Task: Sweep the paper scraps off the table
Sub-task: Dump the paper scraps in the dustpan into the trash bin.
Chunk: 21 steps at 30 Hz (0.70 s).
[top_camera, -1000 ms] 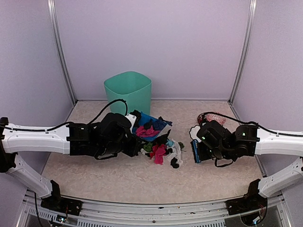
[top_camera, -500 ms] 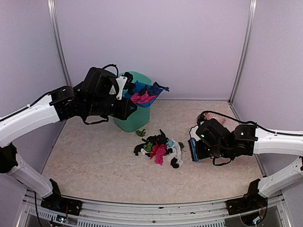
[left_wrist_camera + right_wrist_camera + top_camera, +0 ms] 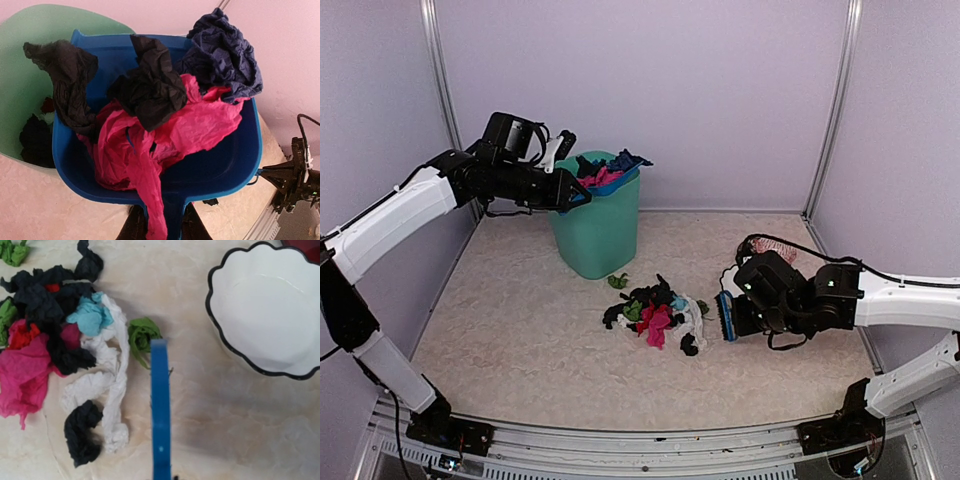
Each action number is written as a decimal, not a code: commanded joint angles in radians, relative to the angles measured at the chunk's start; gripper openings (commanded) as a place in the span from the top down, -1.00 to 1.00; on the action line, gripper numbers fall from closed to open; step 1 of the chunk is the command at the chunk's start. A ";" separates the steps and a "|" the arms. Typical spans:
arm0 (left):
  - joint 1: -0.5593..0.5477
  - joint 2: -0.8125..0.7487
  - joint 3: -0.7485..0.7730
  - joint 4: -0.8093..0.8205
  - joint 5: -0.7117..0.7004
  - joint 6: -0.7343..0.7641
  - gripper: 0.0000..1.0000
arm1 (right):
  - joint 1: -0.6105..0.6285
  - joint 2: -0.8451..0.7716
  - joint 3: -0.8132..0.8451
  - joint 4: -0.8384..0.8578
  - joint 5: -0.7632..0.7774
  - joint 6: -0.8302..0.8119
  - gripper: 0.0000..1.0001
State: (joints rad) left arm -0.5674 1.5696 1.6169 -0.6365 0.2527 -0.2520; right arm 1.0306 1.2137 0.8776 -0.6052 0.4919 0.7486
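Top view, upper left: left gripper (image 3: 560, 193) raised high, clamped narrow on the handle of a blue dustpan (image 3: 612, 183), pan held level at the mouth of a green bin (image 3: 595, 235) and partly over it. Left wrist view: dark fingers (image 3: 134, 229) pinched on either side of the handle at the bottom edge, pan filling the centre of the frame. Loaded with scraps (image 3: 165, 125): pink across the middle, black on top and at the left, dark blue at the upper right. Bin opening behind the pan at the left, with a few dark and red bits down inside near the left edge.

Centre of the top view: more scraps heaped in one loose pile (image 3: 655, 312) on the table (image 3: 510, 330), black, pink, green, white and pale blue. One green bit (image 3: 617, 282) lying apart, between pile and bin foot.

Right of centre: right gripper (image 3: 745, 312) low, closed on a blue brush (image 3: 728, 318) just right of the pile. Right wrist view: brush seen as a narrow blue strip rising from the bottom centre, its tip just beside a green scrap at the pile's right edge. Fingers themselves out of sight there. Not clear whether bristles touch the table. White bowl (image 3: 260, 315) with a black scalloped rim at the upper right, apart from the pile.
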 commanded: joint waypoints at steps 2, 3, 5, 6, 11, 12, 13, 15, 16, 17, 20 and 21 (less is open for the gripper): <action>0.102 0.048 0.049 0.054 0.341 -0.073 1.00 | -0.010 -0.019 -0.020 0.012 0.006 0.000 1.00; 0.118 0.057 0.051 0.059 0.382 -0.089 1.00 | -0.010 -0.020 -0.023 0.012 0.007 0.002 1.00; 0.150 0.071 0.053 0.080 0.458 -0.134 1.00 | -0.010 -0.022 -0.024 0.009 0.007 0.004 1.00; 0.163 0.076 0.048 0.096 0.496 -0.162 1.00 | -0.010 -0.022 -0.024 0.009 0.008 0.006 1.00; 0.225 0.086 0.018 0.210 0.671 -0.309 1.00 | -0.011 -0.022 -0.022 0.008 0.012 0.009 1.00; 0.234 0.082 0.001 0.257 0.707 -0.348 1.00 | -0.011 -0.021 -0.022 0.007 0.012 0.010 1.00; 0.243 0.078 -0.019 0.314 0.741 -0.400 1.00 | -0.011 -0.020 -0.022 0.008 0.013 0.010 1.00; 0.260 0.069 -0.070 0.451 0.806 -0.522 1.00 | -0.012 -0.019 -0.020 0.007 0.014 0.011 1.00; 0.267 0.060 -0.111 0.530 0.831 -0.594 1.00 | -0.012 -0.018 -0.019 0.008 0.013 0.012 1.00; 0.275 0.054 -0.147 0.614 0.850 -0.666 1.00 | -0.012 -0.017 -0.019 0.007 0.013 0.013 1.00; 0.295 0.037 -0.241 0.887 0.880 -0.900 1.00 | -0.011 -0.016 -0.017 0.004 0.015 0.019 1.00; 0.300 0.034 -0.264 0.966 0.879 -0.967 1.00 | -0.011 -0.017 -0.017 0.005 0.016 0.021 1.00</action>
State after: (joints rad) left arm -0.2905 1.6409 1.4345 -0.0837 1.0306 -0.8753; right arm 1.0302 1.2114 0.8661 -0.6010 0.4915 0.7532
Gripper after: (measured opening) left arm 0.167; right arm 0.046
